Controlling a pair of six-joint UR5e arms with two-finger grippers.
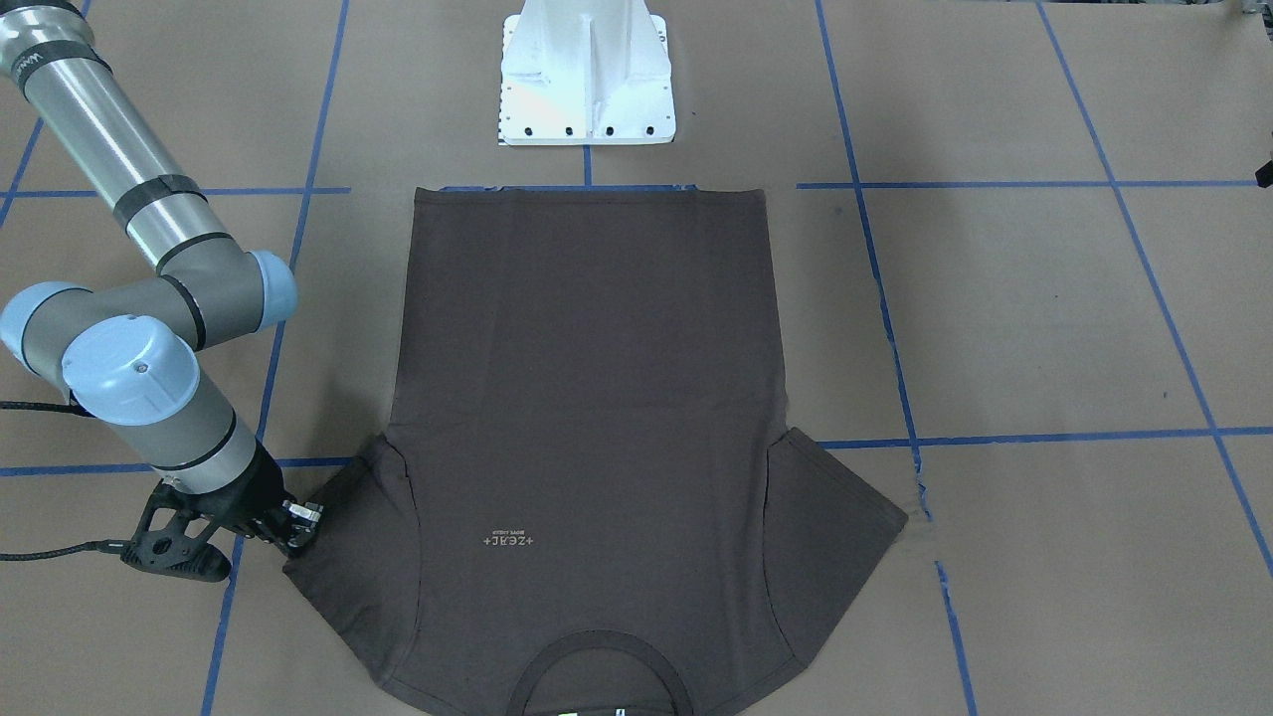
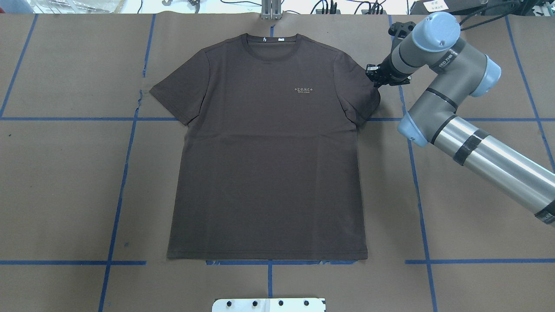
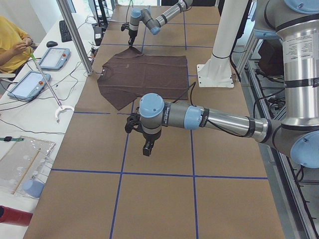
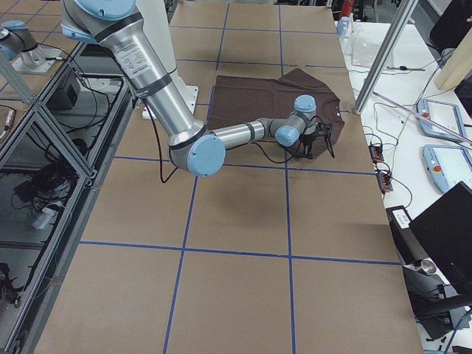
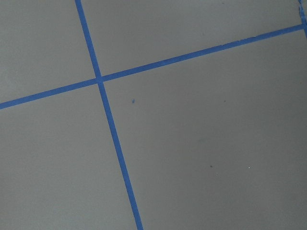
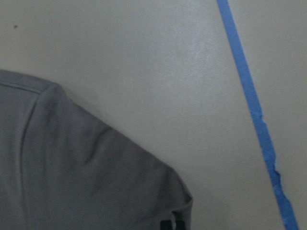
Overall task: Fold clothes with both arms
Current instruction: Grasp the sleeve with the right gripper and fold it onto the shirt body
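Brown paper [image 2: 65, 182] is covering the table, and the dark T-shirt [image 2: 269, 164] is lying flat on it, chest print up. Its collar [image 2: 272, 48] is pointing away from the white base plate [image 1: 587, 89], and its hem is running along the blue tape [image 2: 477, 261] line nearest that plate. You are seeing the right gripper [image 2: 376, 79] reaching down to the outer edge of the sleeve [image 2: 357, 93] on its side, its tip sitting right at the sleeve's corner. It is closed, pinching the fabric. The left gripper [image 3: 147, 147] is hanging over bare paper, well apart from the shirt. It is showing only in the side view, so you cannot tell its state.
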